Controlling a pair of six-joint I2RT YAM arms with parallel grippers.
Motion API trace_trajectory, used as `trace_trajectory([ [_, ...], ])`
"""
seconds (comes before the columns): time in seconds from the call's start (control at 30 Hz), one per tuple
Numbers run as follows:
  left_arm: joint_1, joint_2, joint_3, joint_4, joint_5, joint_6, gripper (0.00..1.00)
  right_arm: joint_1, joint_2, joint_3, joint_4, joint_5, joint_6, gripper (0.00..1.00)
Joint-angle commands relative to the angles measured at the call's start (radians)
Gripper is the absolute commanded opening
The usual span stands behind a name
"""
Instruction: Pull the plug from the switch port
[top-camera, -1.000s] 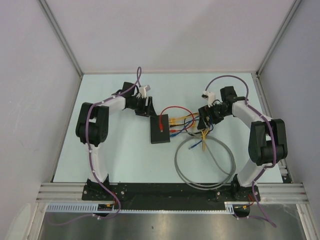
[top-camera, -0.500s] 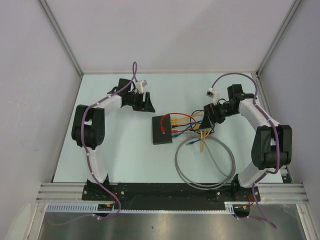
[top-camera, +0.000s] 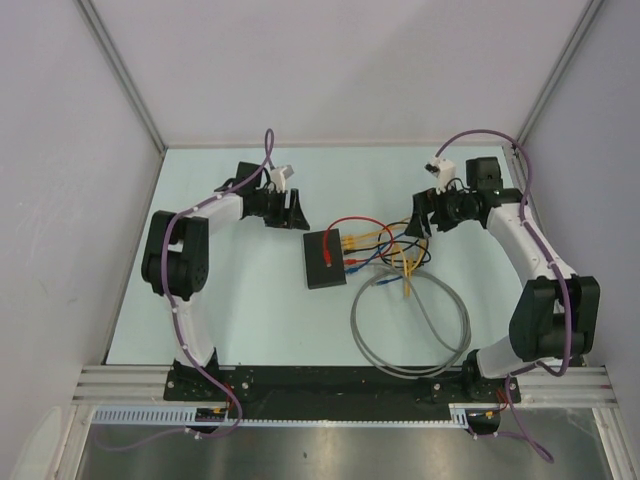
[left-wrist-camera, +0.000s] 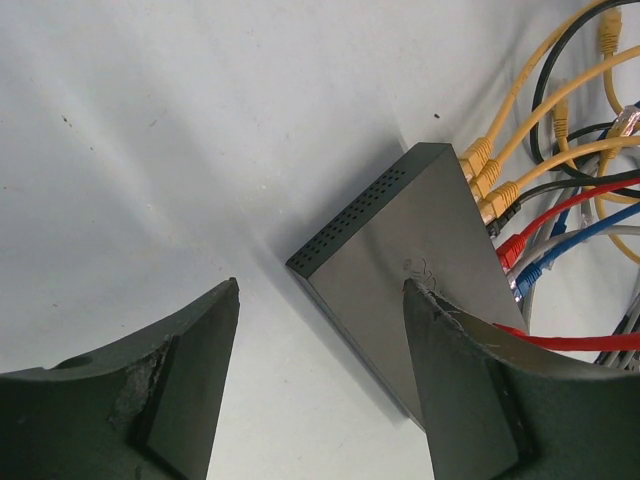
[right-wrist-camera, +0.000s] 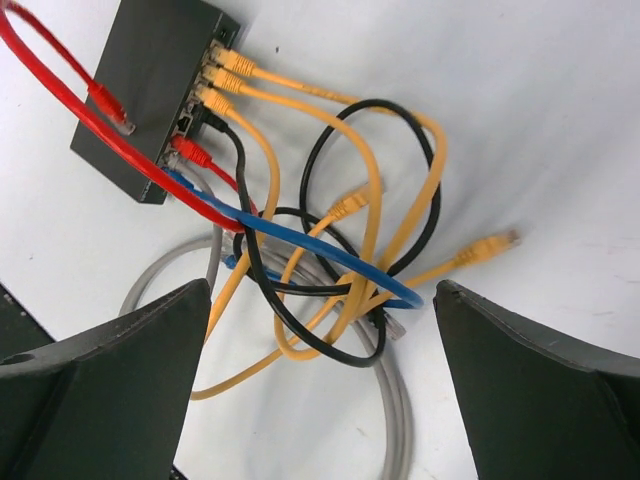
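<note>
The switch (top-camera: 325, 258) is a flat black box lying mid-table, with its sockets on the right edge. Three yellow plugs (right-wrist-camera: 225, 62), a black plug, a red plug (right-wrist-camera: 190, 150) and a blue one sit in those sockets. One end of a red cable (right-wrist-camera: 115, 110) lies loose on the switch's top. My left gripper (top-camera: 297, 209) hovers open just behind the switch's far left corner (left-wrist-camera: 420, 240), with that corner in view between its fingers (left-wrist-camera: 190, 350). My right gripper (top-camera: 416, 222) hangs open over the tangled cables (right-wrist-camera: 340, 250), to the right of the switch, touching nothing.
A grey cable (top-camera: 410, 330) lies coiled in a wide loop on the near right of the table, under the yellow, black and blue loops. Loose yellow plug ends (right-wrist-camera: 495, 243) rest on the table. White walls stand close at the left, back and right.
My right gripper has drawn back and up from the cable tangle, and its arm has swung out to the right. The left wrist has shifted slightly. The switch has slid a little to the right.
</note>
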Motion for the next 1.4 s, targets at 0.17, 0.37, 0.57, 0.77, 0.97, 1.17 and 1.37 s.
trace_trajectory([
  [0.17,0.001,-0.092,-0.015,0.012,0.003,-0.027,0.72,-0.011,-0.024,0.128,0.095,0.031,0.041,1.00],
  [0.37,0.006,-0.188,-0.122,0.050,0.057,0.027,0.69,0.026,0.268,0.459,-0.033,-0.077,-0.107,0.81],
  [0.57,0.004,-0.146,-0.130,-0.004,0.075,0.080,0.42,0.087,0.717,0.956,-0.408,-0.136,-0.285,0.69],
  [0.77,0.003,-0.061,-0.098,-0.044,0.043,0.099,0.23,0.131,0.967,1.231,-0.546,-0.185,-0.279,0.69],
  [0.97,-0.015,0.062,0.042,-0.166,0.048,0.157,0.22,0.146,0.984,1.149,-0.508,-0.215,-0.227,0.69],
  [1.17,-0.066,0.157,0.167,-0.208,0.065,0.173,0.21,0.137,0.923,0.995,-0.505,-0.130,-0.248,0.71],
  [1.37,-0.103,0.227,0.281,-0.217,0.083,0.163,0.21,0.121,0.835,0.823,-0.488,-0.078,-0.245,0.72],
])
